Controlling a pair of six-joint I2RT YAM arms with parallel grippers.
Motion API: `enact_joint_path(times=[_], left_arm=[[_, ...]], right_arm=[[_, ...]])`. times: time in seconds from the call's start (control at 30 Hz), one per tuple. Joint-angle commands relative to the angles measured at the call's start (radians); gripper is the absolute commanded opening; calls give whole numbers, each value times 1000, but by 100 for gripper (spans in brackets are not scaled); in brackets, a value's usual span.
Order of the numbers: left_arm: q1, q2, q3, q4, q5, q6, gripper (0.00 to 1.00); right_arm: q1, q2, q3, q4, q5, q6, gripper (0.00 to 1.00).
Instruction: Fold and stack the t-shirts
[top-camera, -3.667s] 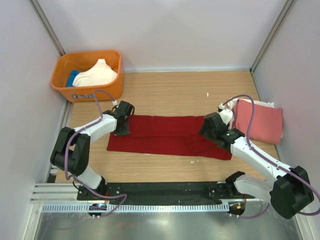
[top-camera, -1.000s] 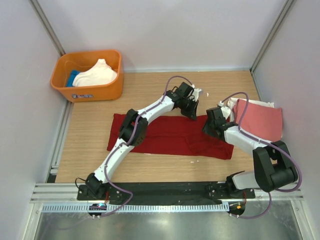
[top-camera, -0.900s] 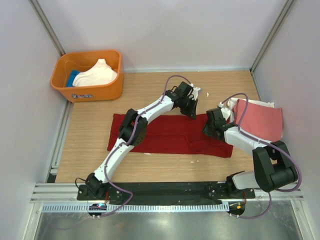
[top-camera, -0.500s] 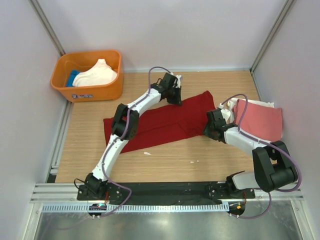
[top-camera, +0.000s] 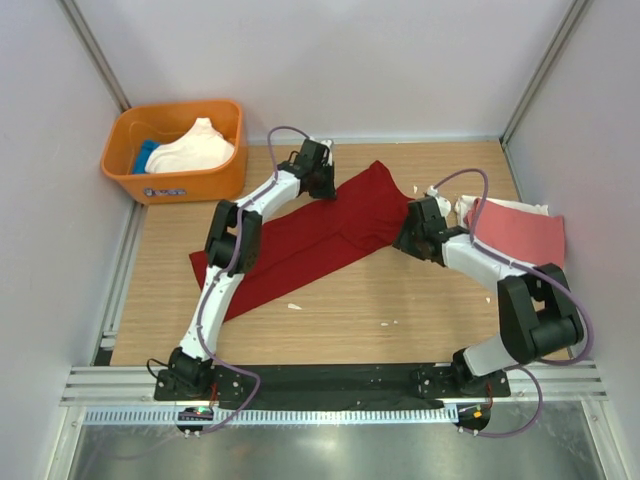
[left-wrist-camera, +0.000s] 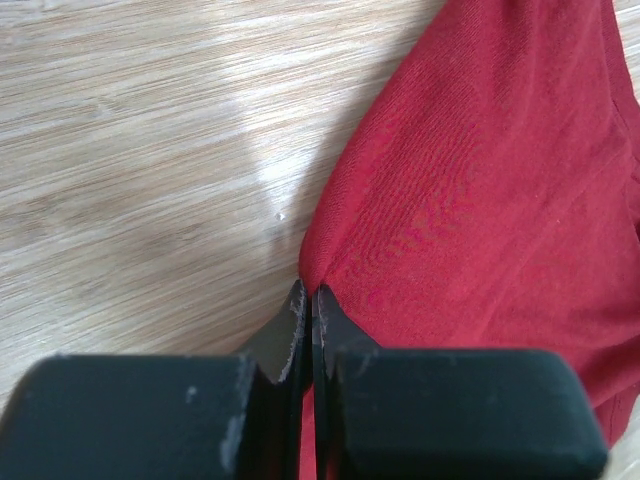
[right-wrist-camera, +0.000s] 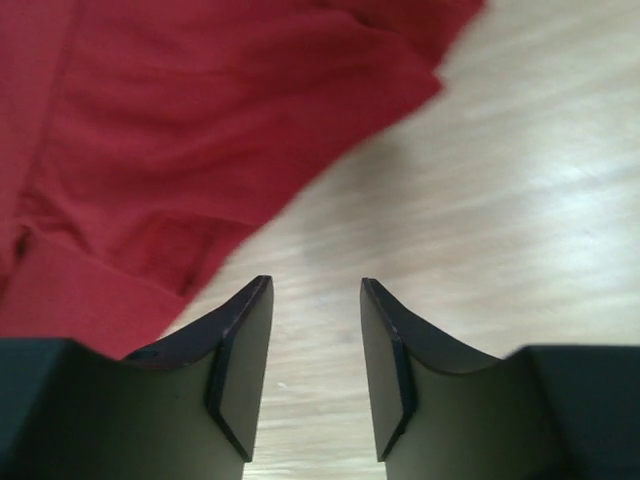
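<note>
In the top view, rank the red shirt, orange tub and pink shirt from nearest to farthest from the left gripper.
1. The red shirt: pinched in the left gripper, mid-scene.
2. The orange tub: far-left corner.
3. The pink shirt: far right side.

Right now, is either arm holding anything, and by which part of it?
The left gripper is shut on the dark red cloth t-shirt, its fingers pinching its edge. The right gripper is open and holds nothing.

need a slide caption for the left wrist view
Left fingers pinching an edge of the dark red t-shirt over the wooden table
</note>
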Motion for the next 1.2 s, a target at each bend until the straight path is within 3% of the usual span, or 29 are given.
enact_joint_path(times=[0.0, 0.1, 0.7, 0.77, 0.8, 0.83, 1.17], left_arm=[[-7, -33, -1, -22, -51, 21, 0], [1, -27, 11, -32, -56, 20, 0], [23, -34, 14, -43, -59, 32, 0], [23, -34, 14, -45, -56, 32, 0], [23, -36, 13, -43, -57, 34, 0], [23, -34, 14, -45, -57, 35, 0], [38, -19, 37, -51, -88, 21, 0]], right_arm=[[18, 73, 98, 55, -100, -39, 45], [47, 143, 150, 50, -135, -28, 33], [133, 263, 208, 81, -94, 38, 33], [133, 269, 211, 82, -91, 41, 21], [134, 269, 211, 84, -89, 45, 8], [137, 268, 211, 84, -86, 46, 1], [228, 200, 181, -21, 57, 99, 1]])
